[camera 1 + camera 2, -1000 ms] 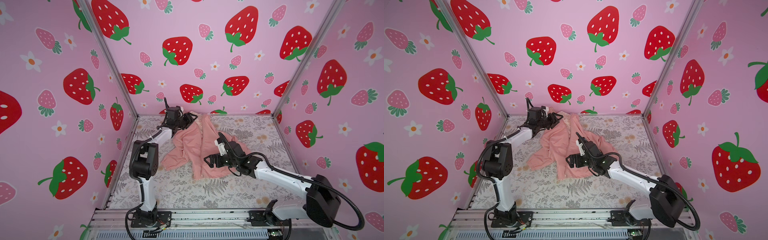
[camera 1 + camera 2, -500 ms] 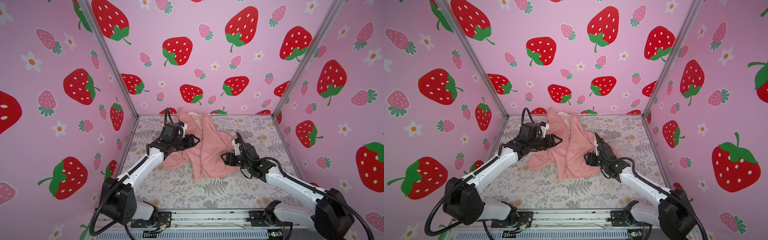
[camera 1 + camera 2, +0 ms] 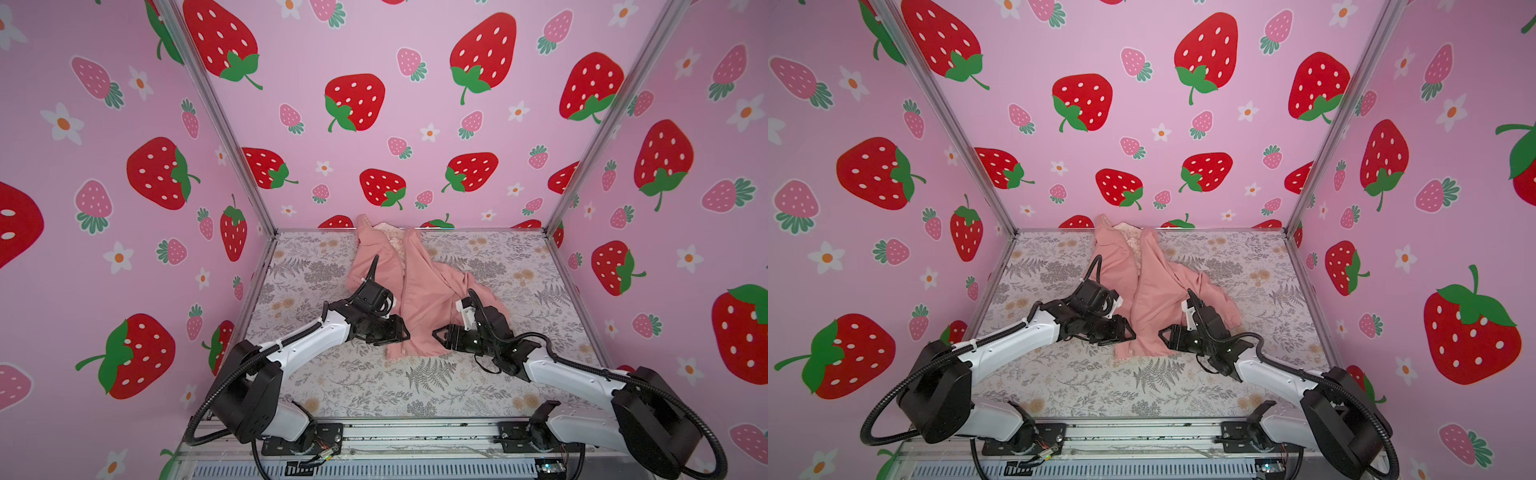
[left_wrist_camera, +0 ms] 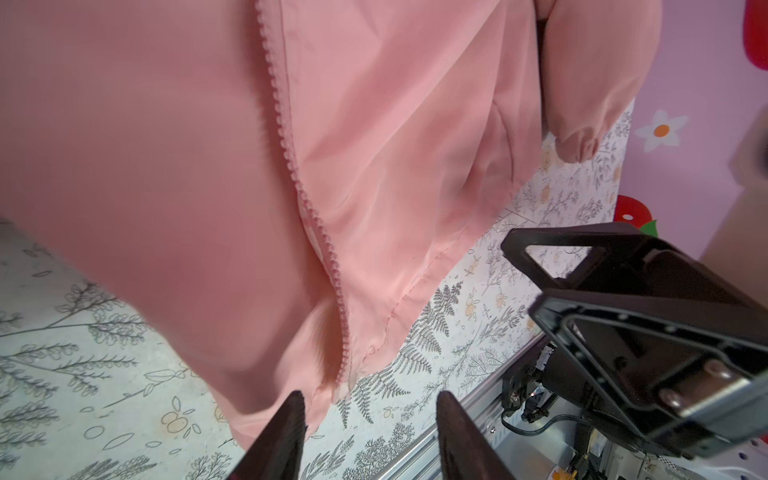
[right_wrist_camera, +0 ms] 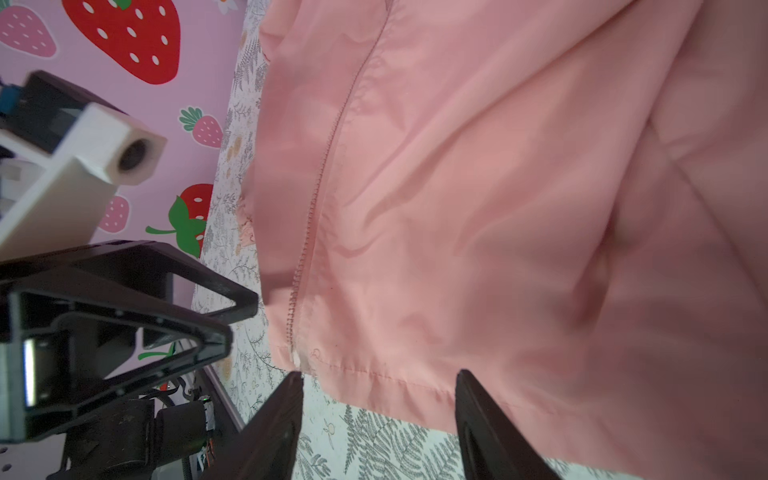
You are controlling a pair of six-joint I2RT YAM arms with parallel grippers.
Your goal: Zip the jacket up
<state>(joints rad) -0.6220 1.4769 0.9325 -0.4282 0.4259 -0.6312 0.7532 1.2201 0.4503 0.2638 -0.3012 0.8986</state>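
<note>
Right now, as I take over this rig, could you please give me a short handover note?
Left gripper: open, holding nothing, at the bottom hem of the jacket.
Right gripper: open, holding nothing, at the same hem, facing the left one.
Jacket: lies on the table, open at the far end, lining showing there.
Done: both grippers are by the lower end of the zipper.
To do: grasp the hem, join the zipper, pull it up. Slider not seen.

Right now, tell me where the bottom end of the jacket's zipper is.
In a top view the zipper's bottom end lies at the near hem of the jacket, between the left gripper and the right gripper.
</note>
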